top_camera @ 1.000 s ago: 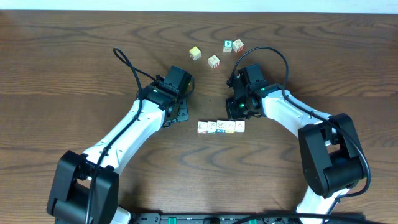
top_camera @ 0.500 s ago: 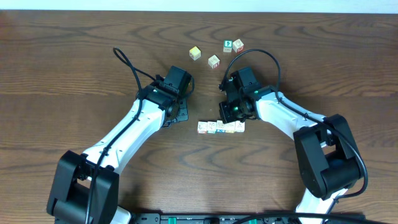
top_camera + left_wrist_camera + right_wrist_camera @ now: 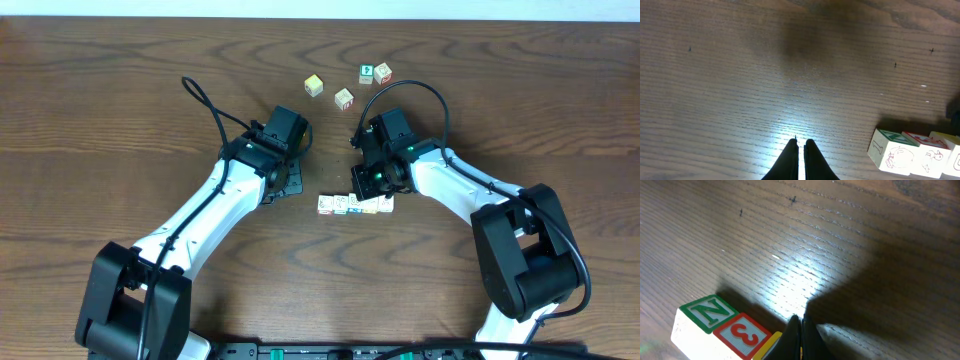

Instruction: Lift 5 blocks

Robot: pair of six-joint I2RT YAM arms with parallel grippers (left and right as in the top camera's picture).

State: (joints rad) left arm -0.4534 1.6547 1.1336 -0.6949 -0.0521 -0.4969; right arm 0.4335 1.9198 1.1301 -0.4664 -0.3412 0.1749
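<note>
Since a second ago the right arm has slid left, up against the row of blocks [image 3: 335, 204]; the left arm has not stirred.

All five blocks lie side by side in one row on the wooden table [image 3: 120, 90], between the two arms. The right gripper [image 3: 800, 325] is pinched together on nothing, its tips low over the wood just beside the row; its wrist view shows a green N and a red 3 close by at lower left, contact unclear. The left gripper [image 3: 800, 150], likewise closed and empty, sits near the row's left end, apart from it. Four loose cubes [image 3: 344, 98] lie well away at the far side.
</note>
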